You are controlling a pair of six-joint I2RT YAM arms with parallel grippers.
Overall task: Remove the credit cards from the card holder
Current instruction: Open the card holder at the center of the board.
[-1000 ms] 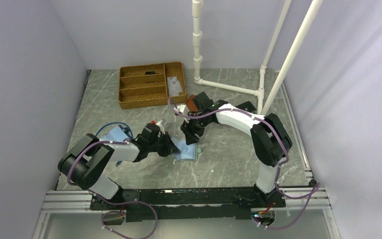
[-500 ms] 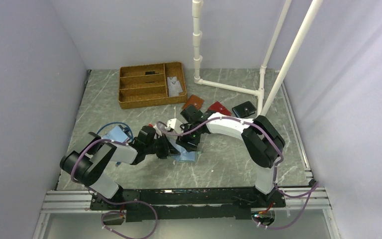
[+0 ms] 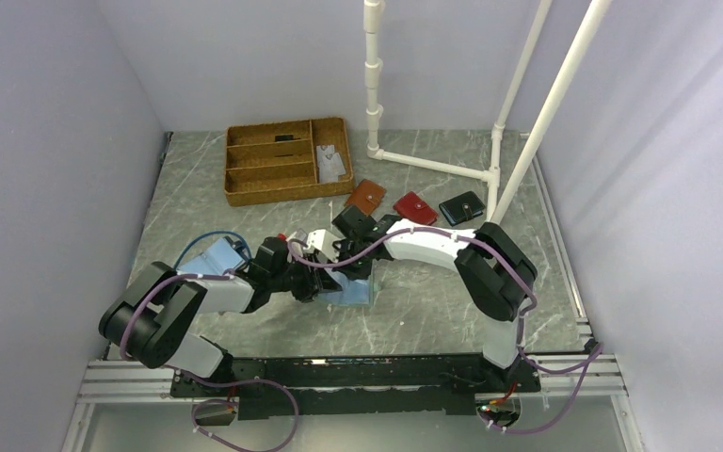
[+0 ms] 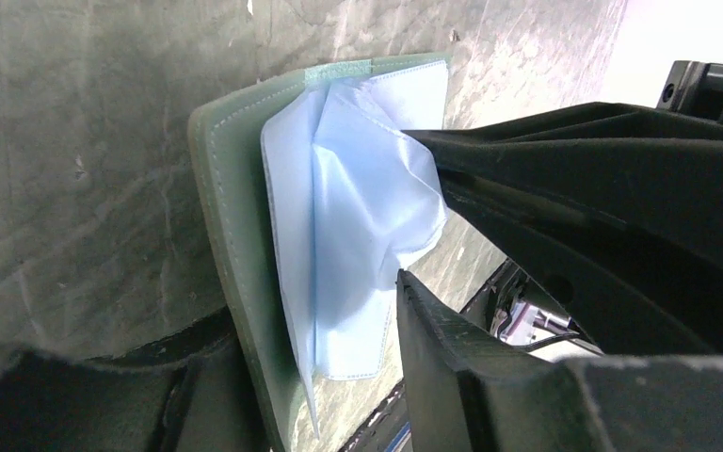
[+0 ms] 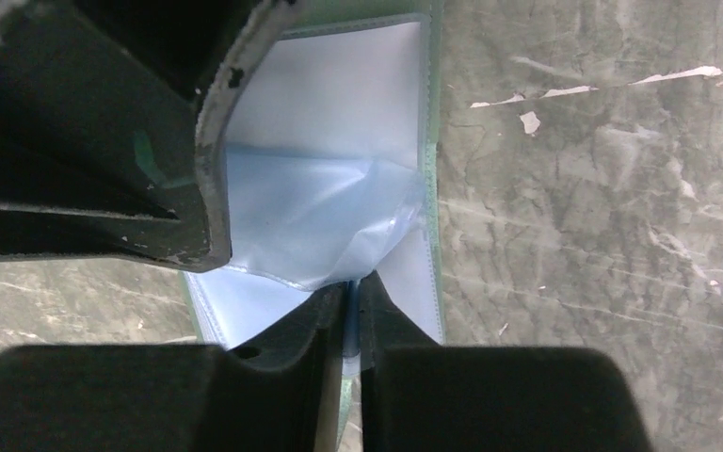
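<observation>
The right tool (image 5: 350, 287) is nipped shut on a crumpled fold of the holder's (image 5: 339, 104) pale blue sleeve, and the fold stands up in a peak. The left tool (image 4: 311, 358) is partly open, its jaws on either side of the holder's green edge. The holder lies open on the surface (image 5: 574, 235), between the two arms.

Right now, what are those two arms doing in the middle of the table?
Both arms are working on a light blue card holder lying open on the table. The right gripper is pinched shut on its thin blue inner sleeve, which is bunched up. The left gripper sits at the holder's edge with jaws apart. No card is visible coming out yet.
</observation>
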